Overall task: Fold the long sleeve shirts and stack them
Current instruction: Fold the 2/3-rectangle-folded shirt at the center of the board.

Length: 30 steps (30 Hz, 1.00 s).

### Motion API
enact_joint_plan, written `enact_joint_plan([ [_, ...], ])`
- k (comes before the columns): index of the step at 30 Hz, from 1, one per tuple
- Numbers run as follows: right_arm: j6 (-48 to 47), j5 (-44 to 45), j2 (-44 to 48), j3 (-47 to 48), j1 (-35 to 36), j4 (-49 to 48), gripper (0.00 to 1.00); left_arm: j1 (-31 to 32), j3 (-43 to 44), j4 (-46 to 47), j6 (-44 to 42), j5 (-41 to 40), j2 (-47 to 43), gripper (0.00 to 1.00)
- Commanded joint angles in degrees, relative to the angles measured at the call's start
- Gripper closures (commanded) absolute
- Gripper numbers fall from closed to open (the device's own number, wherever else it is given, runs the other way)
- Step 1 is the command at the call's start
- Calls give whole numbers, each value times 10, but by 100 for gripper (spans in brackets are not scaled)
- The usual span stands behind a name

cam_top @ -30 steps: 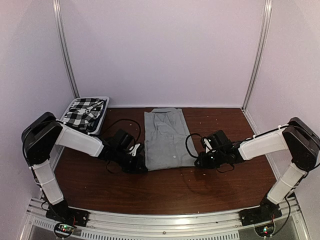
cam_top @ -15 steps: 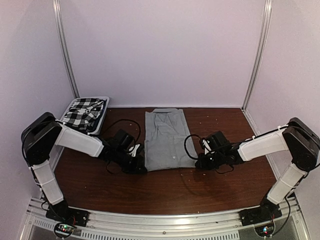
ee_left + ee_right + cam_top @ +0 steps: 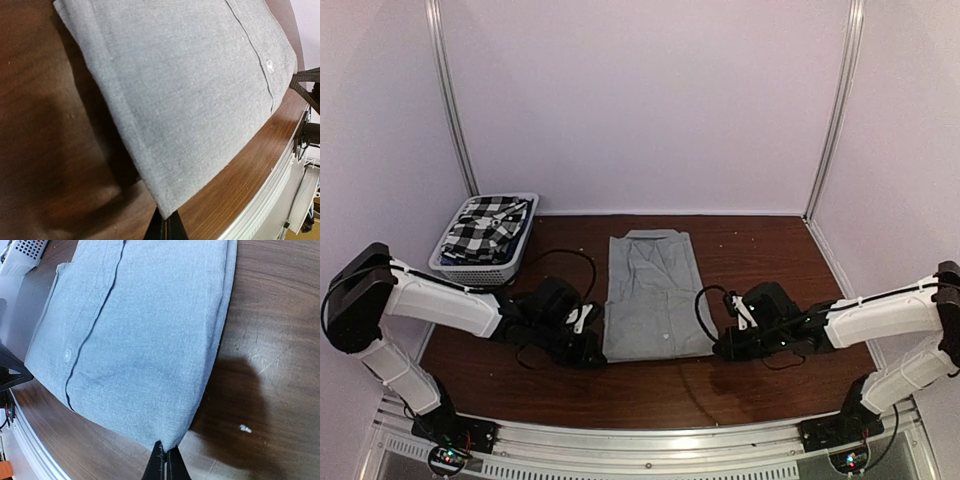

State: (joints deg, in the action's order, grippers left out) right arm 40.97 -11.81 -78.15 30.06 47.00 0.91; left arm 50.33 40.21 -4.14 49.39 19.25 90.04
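Observation:
The light grey shirt point(image 3: 655, 295) lies on the table as a narrow rectangle, sleeves tucked in, button placket up. My left gripper point(image 3: 597, 352) is shut on its near left corner point(image 3: 167, 210), and my right gripper point(image 3: 718, 350) is shut on its near right corner point(image 3: 167, 442). Both near corners are lifted slightly off the wood. The black-and-white checked shirt point(image 3: 485, 228) sits bunched in the white basket point(image 3: 470, 268) at the back left.
The brown wooden table point(image 3: 770, 250) is enclosed by pale walls on three sides. A metal rail point(image 3: 650, 448) runs along the near edge under the arm bases. Black cables loop beside both wrists.
Both arms have drawn towards the near edge and risen slightly, pulling the grey shirt's near end with them. The right gripper has closed on its corner.

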Motion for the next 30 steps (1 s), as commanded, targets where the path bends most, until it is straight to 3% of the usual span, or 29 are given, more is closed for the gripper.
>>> enact_joint_plan([
  [1, 36, 49, 58, -18, 40, 42, 100, 36, -13, -40, 27, -56, -48, 100],
  [7, 50, 67, 127, 2, 69, 101, 100, 54, 18, -123, 41, -71, -111, 100],
  [14, 6, 81, 119, 130, 51, 165, 100, 23, 130, -196, -2, -69, -102, 100],
  [21, -93, 17, -44, 297, -80, 126, 100, -128, 292, -185, -116, 57, 30, 100],
  [25, -137, -14, -207, 431, -159, 95, 100, -229, 434, -150, -151, 144, 189, 100],
  [30, -134, -75, -442, 640, -230, 84, 100, -293, 661, -95, -121, 205, 418, 100],
])
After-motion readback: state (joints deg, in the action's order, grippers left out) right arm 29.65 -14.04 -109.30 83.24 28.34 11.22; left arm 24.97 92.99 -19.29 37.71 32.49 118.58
